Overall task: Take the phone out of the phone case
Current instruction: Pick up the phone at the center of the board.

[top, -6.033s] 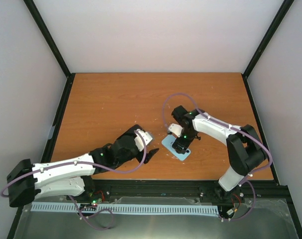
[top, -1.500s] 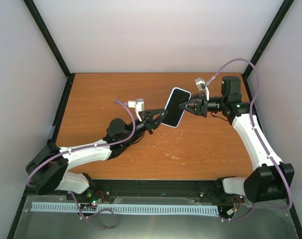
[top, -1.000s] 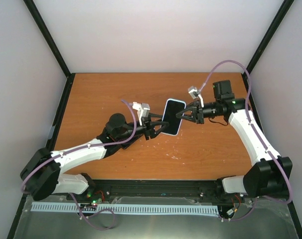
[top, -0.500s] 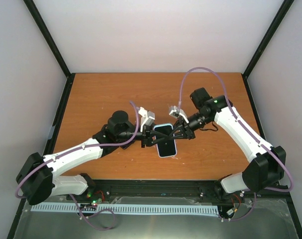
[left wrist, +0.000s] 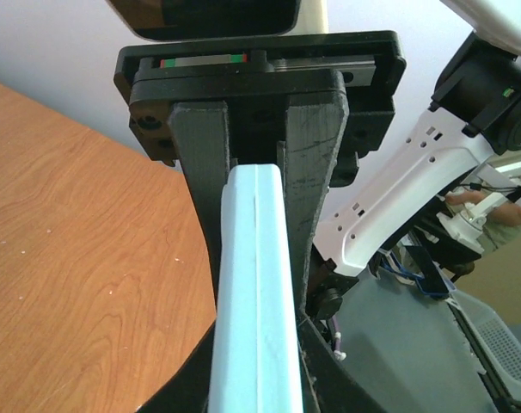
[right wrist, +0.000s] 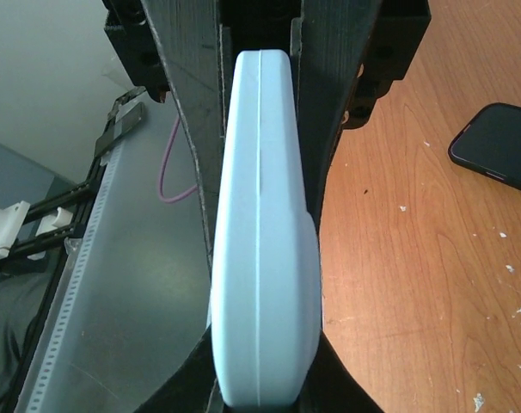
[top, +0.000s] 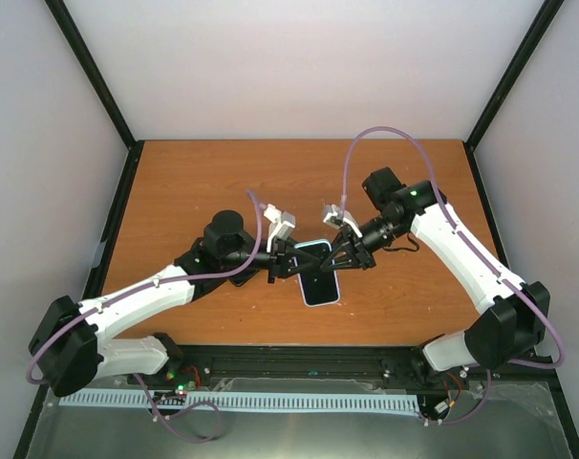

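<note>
Both jaws on blue phone case (left wrist: 254,292)

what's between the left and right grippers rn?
The light-blue cased phone, clamped by left gripper and right gripper. Top view shows it.

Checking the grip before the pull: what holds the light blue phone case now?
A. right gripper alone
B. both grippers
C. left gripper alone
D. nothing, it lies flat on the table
B: each wrist view shows the phone case pinched edge-on, by the left gripper and by the right gripper.
</note>
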{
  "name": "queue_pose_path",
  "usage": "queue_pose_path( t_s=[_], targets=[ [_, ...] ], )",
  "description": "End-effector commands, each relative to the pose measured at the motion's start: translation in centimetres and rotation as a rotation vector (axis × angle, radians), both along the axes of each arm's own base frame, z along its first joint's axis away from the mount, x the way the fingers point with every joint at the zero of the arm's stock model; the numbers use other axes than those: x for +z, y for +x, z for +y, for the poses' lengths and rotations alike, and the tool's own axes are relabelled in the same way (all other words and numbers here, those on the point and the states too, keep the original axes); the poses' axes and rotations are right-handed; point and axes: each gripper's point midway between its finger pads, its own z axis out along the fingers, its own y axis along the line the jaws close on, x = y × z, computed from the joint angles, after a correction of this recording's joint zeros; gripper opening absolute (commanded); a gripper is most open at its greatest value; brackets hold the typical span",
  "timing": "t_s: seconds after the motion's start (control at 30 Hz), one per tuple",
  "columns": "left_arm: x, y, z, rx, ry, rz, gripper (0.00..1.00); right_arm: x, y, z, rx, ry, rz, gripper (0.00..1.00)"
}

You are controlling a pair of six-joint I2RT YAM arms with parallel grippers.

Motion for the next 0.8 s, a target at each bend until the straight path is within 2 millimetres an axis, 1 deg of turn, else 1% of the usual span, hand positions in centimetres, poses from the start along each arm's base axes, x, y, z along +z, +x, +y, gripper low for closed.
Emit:
queue_pose_path(
  t_s=[0.0,0.07,0.1,0.13,0.2,0.23,0.33,0.4,0.47,0.53,0.57,0.63,0.7,0.77],
  targets=[
    [3.7,-2.5,0.5,-0.102,-0.104,-0.082,0.11,1.2,0.8,0.2,-0.008,0.027,-0.051,0.09],
    [4.2,-2.1,0.6,-0.076,-0.118,-0.085,0.10,1.7,0.8,0.3,-0.010,0.040,-0.054,0.12],
    [4.4,-1.7,0.6,-0.053,-0.123,-0.085,0.09,1.9,0.8,0.3,-0.009,0.048,-0.051,0.16],
    [4.8,-1.2,0.8,-0.026,-0.131,-0.088,0.09,2.2,0.7,0.4,-0.010,0.056,-0.048,0.23],
    [5.9,0.0,1.3,0.035,-0.153,-0.088,0.08,2.7,0.8,0.2,-0.017,0.069,-0.051,0.42],
    [6.4,0.8,1.8,0.079,-0.166,-0.085,0.08,2.9,1.1,0.0,-0.029,0.075,-0.055,0.49],
    [8.1,3.8,3.7,0.254,-0.208,-0.075,0.10,3.9,2.8,-1.9,-0.122,0.108,-0.065,0.61],
    [9.5,4.7,5.0,0.332,-0.278,-0.077,0.10,5.0,4.8,-3.9,-0.223,0.141,-0.070,0.64],
    [10.7,5.6,6.0,0.402,-0.352,-0.069,0.10,6.4,6.9,-5.7,-0.331,0.188,-0.053,0.66],
    [11.6,6.1,6.8,0.447,-0.426,-0.060,0.10,7.7,8.1,-7.1,-0.401,0.272,0.004,0.66],
    [12.0,6.4,7.1,0.463,-0.464,-0.057,0.11,8.0,8.3,-7.4,-0.416,0.317,0.045,0.66],
    [12.6,6.8,7.5,0.480,-0.534,-0.044,0.10,8.3,8.4,-7.4,-0.409,0.373,0.100,0.67],
    [13.0,7.4,7.6,0.488,-0.592,-0.014,0.10,8.4,8.2,-7.3,-0.402,0.392,0.092,0.67],
    [13.2,7.7,7.4,0.469,-0.642,0.018,0.11,8.3,8.7,-7.4,-0.430,0.380,0.069,0.69]
  ],
)
